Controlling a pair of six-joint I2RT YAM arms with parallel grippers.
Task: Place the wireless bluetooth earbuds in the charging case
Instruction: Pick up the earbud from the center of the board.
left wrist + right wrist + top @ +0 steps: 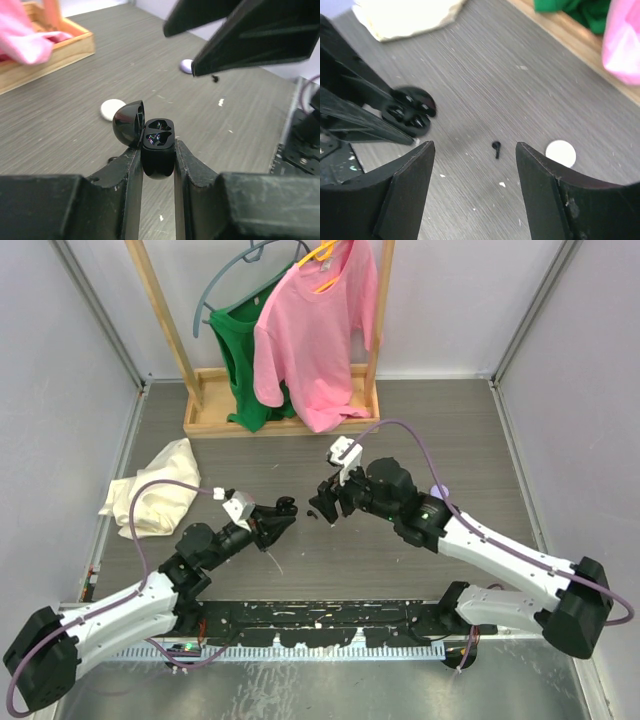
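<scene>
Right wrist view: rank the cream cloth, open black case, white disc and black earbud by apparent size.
1. cream cloth, cropped by the frame
2. black charging case, possibly nearer the camera, so its lead is unsure
3. white disc
4. black earbud, clearly smallest

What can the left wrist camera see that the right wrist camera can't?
Only the left wrist view shows a small lilac thing. Only the right wrist view shows the cream cloth and green shirt. Both show the open black charging case held in the left jaws, the white disc and a tiny black earbud.
</scene>
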